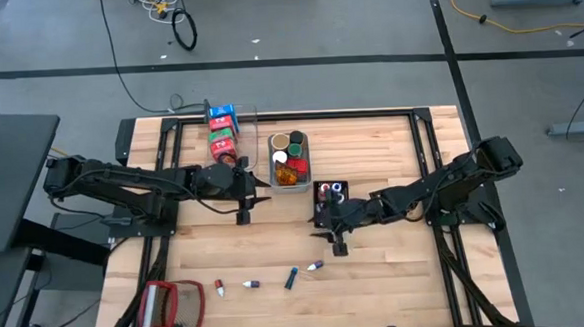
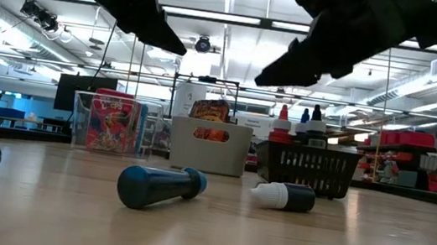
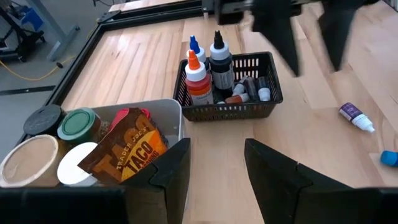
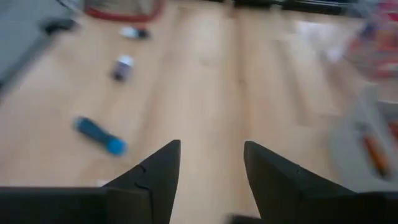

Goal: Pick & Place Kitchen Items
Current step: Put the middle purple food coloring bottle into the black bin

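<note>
4 small bottles (image 1: 291, 278) lie loose on the table (image 1: 377, 249); more stand in the black basket (image 1: 330, 194). Right claw (image 1: 338, 243) hovers beside the basket, fingers apart, empty. Left claw (image 1: 244, 208) near the grey bin (image 1: 290, 162), parted, empty.

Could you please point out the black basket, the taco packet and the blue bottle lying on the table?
black basket (image 3: 227, 109): left wrist view, front mesh wall.
taco packet (image 3: 127, 149): left wrist view, printed face.
blue bottle (image 2: 159, 187): low view, its body.
</note>
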### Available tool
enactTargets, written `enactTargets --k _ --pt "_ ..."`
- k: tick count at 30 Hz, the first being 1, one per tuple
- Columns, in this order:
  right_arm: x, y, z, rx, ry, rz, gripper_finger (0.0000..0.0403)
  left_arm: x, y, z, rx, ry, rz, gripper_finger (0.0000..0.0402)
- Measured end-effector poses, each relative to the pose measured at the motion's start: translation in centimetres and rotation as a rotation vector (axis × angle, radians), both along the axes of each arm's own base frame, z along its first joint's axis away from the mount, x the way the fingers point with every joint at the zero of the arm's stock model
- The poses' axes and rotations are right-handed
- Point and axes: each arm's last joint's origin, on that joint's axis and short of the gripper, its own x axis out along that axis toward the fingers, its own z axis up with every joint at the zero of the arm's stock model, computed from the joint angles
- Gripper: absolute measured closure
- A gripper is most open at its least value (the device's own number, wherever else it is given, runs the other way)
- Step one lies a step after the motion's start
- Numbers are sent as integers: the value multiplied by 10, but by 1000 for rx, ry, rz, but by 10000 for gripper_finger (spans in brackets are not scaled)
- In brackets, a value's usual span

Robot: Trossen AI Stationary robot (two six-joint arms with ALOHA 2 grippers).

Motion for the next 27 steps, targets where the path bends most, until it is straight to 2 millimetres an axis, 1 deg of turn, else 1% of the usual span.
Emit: enactTargets --k 3,5,9,11,14,18,22,27 --pt "0 5 2 104 -2 61 220 0 0 0 0 0 0 242" --pt "-2 11 1 134 9 93 224 0 0 0 0 1 0 242" --pt "-6 29 -3 105 0 175 234 -1 0 -1 -5 12 3 242" --pt "-6 37 -7 74 -14 183 238 -1 0 -1 -17 11 9 242" --pt "-4 48 -19 55 -21 183 244 -1 0 -2 -35 20 19 242" --pt "2 57 -40 45 -5 191 247 -1 0 -3 -35 26 19 242" --pt "5 60 -58 45 24 196 247 -1 0 -2 -18 23 10 242" --pt "5 62 -71 116 89 202 247 -1 0 -1 15 20 -8 242"
